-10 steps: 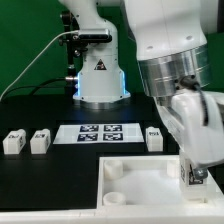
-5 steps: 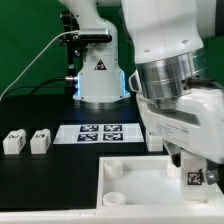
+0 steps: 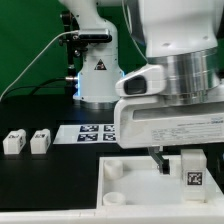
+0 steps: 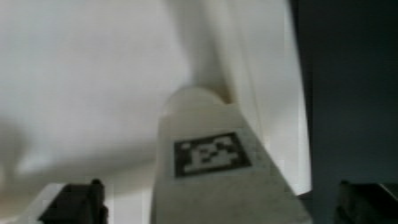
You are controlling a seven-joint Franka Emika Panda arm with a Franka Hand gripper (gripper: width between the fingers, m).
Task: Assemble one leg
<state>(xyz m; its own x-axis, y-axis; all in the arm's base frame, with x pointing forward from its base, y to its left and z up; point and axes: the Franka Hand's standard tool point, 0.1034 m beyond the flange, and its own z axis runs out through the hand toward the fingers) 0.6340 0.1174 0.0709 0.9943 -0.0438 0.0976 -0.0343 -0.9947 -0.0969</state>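
1. One leg stands at the corner of the white tray on the exterior view's right. The tag on its face is turned to the camera, and the gripper straddles it. A second ago the arm was tilted and that leg was partly hidden behind it. Now the wrist sits squarer above the tray, and the leg shows upright.

2. I judge from this that the leg is being set or turned into its corner socket. The pictures do not show whether it is fully seated.

3. The arm reaches over the tray from above. Its wide wrist housing fills the upper part of the exterior view, on that view's right. A dark finger comes down beside the leg, on the exterior view's left of it.

4. In the wrist view the leg rises between the two dark fingertips. Each fingertip stands clear of the leg's sides at the level in view. The gripper is not clamped on the leg but slack around it.

5. Two more legs stand side by side on the dark surface, well apart from the tray, at the exterior view's left. The marker board lies between them and the arm.

6. The tray socket nearest those spare legs is empty.
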